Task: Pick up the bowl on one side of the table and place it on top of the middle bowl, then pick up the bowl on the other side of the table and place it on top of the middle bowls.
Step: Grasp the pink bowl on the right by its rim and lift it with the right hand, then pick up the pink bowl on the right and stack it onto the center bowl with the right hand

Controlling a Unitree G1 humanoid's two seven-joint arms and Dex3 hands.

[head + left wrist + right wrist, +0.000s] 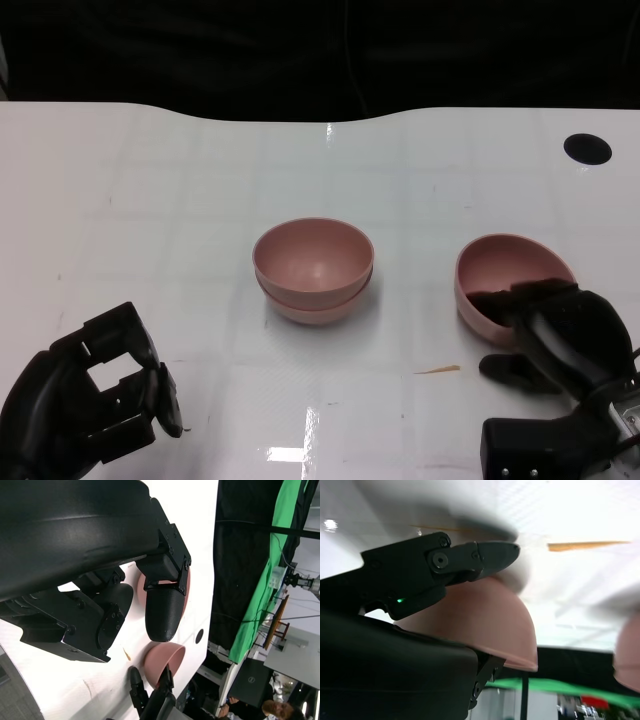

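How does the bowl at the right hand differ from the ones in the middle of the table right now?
The right bowl is tilted, its opening facing the middle; the middle bowls sit upright. The right bowl is single and about to be gripped by the right hand; the middle bowls are a nested stack of two that nothing touches. All are the same pink, rounded shape.

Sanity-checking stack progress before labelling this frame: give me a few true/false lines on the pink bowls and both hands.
1. The middle pink bowl stack already holds two nested bowls. True.
2. The right hand is closing on the tilted pink plastic bowl on the right. True.
3. The left hand holds a bowl. False: it holds nothing.
4. The right bowl sits on top of the stack. False: it is apart from it, to the right.
5. A round black hole shows in the white table, far right. True.
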